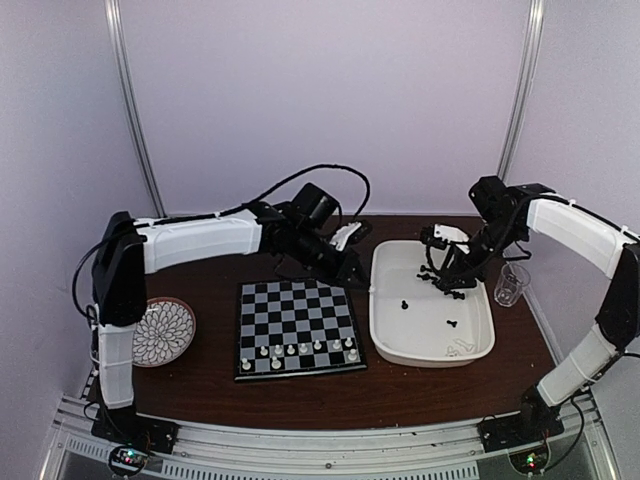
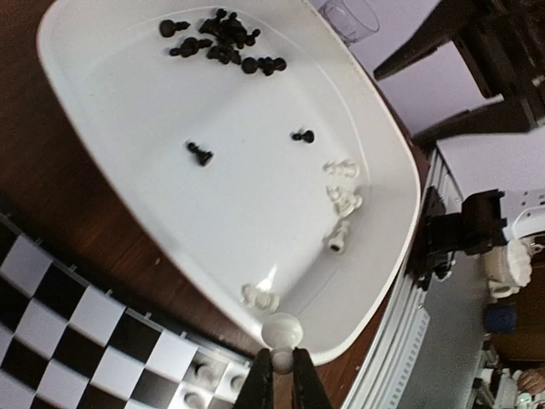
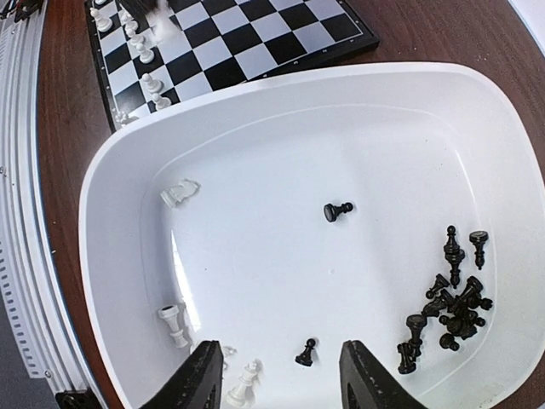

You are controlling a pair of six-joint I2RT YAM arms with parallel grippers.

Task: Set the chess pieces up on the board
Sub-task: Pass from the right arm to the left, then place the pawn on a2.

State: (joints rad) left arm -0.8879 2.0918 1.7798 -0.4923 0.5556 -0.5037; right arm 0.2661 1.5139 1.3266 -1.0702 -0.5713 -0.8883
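Left wrist view is showing the left jaws clenching a white pawn above the tray rim, likely for carrying to the board at mid-surface; right jaws are hanging released over a black pawn.

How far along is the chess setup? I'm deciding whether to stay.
Done: several small white plastic chess pieces stand along the near edge of the black-and-grey chequered board. In hand: the left gripper pinches one white piece; the right gripper hangs open. Left: black pieces and a few white ones in the white plastic tray.
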